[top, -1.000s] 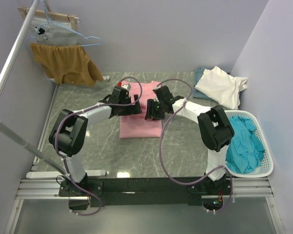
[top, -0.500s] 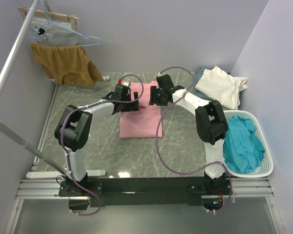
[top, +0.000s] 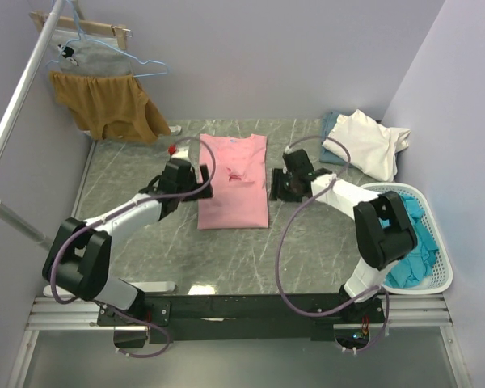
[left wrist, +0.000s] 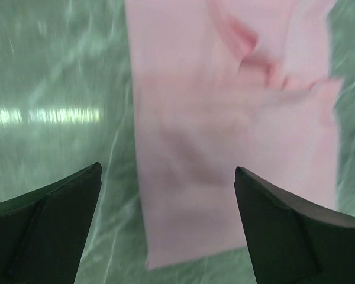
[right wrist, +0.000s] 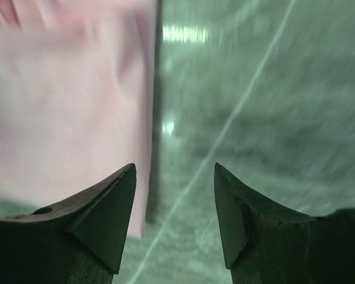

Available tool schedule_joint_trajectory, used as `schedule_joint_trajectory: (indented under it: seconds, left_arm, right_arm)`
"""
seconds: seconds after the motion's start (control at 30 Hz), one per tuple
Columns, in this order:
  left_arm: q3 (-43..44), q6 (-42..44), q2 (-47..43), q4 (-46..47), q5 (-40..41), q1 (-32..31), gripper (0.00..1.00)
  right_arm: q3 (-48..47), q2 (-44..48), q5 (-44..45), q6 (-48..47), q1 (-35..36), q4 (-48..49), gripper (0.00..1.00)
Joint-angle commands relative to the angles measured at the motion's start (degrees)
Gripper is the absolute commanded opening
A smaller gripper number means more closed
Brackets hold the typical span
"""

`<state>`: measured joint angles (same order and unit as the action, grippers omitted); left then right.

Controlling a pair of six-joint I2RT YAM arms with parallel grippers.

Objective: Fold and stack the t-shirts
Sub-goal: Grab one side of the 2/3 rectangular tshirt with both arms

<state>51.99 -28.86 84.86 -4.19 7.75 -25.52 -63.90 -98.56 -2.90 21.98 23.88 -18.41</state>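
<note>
Top external view: pink shirt point(top: 233, 182) lies flat at centre frame, folded to a long strip, with left gripper point(top: 197, 183) and right gripper point(top: 278, 186) just off its long edges, the left spread wide, the right part open, both empty. That flanking looks ready for the next fold; cream shirt point(top: 364, 141) waits upper right, teal ones point(top: 404, 234) in the basket point(top: 438, 284) at right.

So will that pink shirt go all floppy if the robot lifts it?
Probably floppy: the light pink cloth t-shirt lies flat with soft creases, so it would likely droop from wherever it's pinched. Pushed, it would probably bunch up rather than slide.
</note>
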Motion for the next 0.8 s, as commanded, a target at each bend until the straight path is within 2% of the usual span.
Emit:
schedule_joint_trajectory:
  seconds: [0.0,0.27,0.5,0.6,0.67,0.7,0.77]
  left_arm:
    - [-9.42,-3.57,-3.73,2.51,-5.20,0.12,0.99]
    - [-18.40,-5.06,-9.62,5.94,-5.28,0.12,0.99]
    - [-21.75,-6.47,-10.94,8.92,-11.87,0.12,0.97]
    - [-22.19,-7.52,-9.37,10.68,-15.82,0.29,0.87]
    - [-22.98,-8.49,-6.65,13.14,-20.39,0.29,0.77]
    - [-23.24,-9.80,-5.59,16.02,-21.54,0.38,0.68]
    - [-23.51,-10.68,-2.43,18.15,-23.73,0.29,0.61]
  right_arm:
    - [8.85,5.31,-8.96,3.42,0.03,5.13,0.62]
    - [16.08,7.07,-16.61,7.20,0.11,10.50,0.63]
    - [19.07,4.44,-22.94,9.75,0.11,15.15,0.62]
    - [20.04,3.12,-25.40,10.98,0.11,17.35,0.62]
    - [20.22,1.98,-26.45,11.59,0.12,18.15,0.61]
    - [20.13,1.54,-26.55,11.68,0.12,18.24,0.61]
    - [20.22,0.66,-26.90,12.04,0.12,18.24,0.60]
